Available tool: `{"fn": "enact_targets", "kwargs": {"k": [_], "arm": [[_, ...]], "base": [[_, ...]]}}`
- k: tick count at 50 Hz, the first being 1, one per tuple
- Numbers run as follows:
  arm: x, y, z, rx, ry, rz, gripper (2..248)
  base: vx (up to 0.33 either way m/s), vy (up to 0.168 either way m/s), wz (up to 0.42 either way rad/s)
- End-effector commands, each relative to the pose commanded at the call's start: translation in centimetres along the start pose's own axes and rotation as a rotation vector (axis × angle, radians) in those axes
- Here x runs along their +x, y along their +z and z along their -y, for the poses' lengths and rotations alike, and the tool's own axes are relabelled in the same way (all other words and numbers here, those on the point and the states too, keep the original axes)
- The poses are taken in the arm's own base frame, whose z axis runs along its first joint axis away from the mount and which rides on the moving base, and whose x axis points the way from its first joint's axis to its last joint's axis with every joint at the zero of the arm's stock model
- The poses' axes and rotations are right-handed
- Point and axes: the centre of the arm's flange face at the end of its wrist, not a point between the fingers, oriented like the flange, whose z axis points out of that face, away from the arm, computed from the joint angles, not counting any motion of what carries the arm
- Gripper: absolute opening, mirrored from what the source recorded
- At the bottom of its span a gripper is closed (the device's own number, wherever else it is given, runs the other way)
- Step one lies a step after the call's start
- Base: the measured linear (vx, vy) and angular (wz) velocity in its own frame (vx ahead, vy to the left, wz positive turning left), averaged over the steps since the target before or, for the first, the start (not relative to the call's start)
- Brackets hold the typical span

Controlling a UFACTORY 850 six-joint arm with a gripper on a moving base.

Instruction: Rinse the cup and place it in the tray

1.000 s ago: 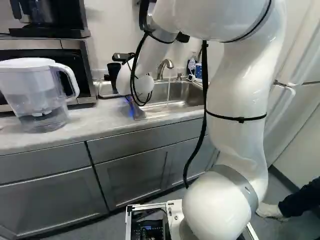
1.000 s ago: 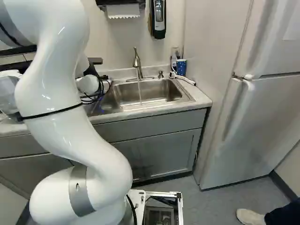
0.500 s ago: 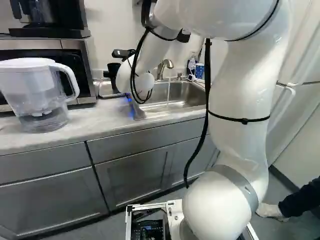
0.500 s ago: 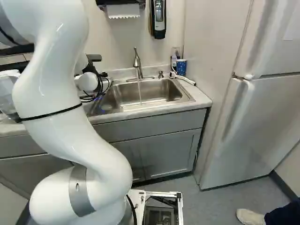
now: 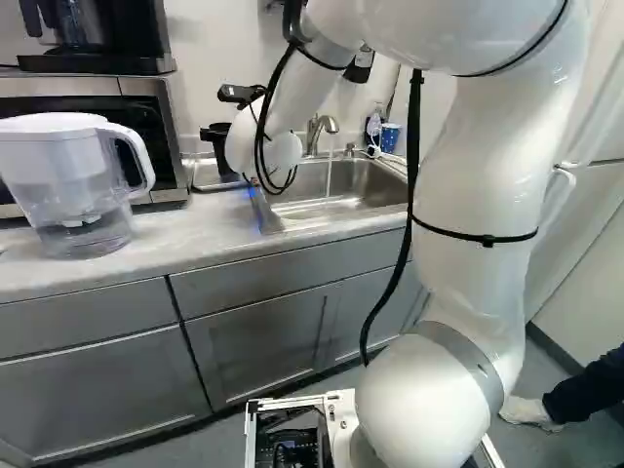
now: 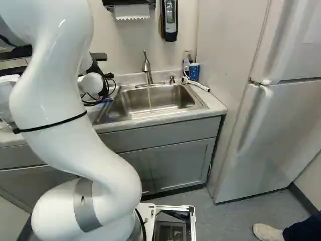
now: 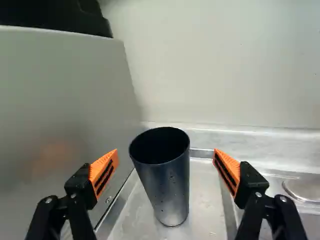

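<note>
The tool [image 7: 165, 155] is spread wide — dark cup [image 7: 172, 190] upright between its fingers, on the metal tray [image 7: 205, 205]

From behind the arm [image 6: 60, 125], both base views look down, sharing the sink [image 6: 168, 98]; the wrist view closely faces the cup [image 7: 172, 192].

1. Cup [image 7: 172, 192]: smooth, dark, metallic-looking sides with a soft sheen, dotted with small specks; inside looks matt.
2. Tray [image 7: 202, 200]: bare metal, dull shine.
3. Sink [image 6: 155, 99]: metal, satin sheen.
4. Faucet [image 6: 147, 66]: smooth metal, softly shiny.
5. Arm [image 6: 65, 138]: smooth, glossy shell.
6. Pads [image 7: 103, 171]: matt, ridged.
7. Pitcher [image 5: 73, 180]: clear, smooth plastic; opaque plastic lid.
8. Cabinets [image 5: 268, 341]: smooth, low sheen.
9. Towel [image 6: 131, 12]: paper, matt, with a jagged edge.
</note>
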Motion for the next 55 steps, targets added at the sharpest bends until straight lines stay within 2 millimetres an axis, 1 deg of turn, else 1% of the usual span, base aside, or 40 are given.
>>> {"fn": "enact_targets", "kwargs": {"k": [24, 55], "arm": [[2.1, -0.7, -0.2, -0.014, -0.003, 0.013, 247], [4.7, -2.2, -1.2, -0.048, -0.004, 0.046, 247]], "base": [[0.0, 0.0, 0.0], [0.0, 0.0, 0.0]]}}
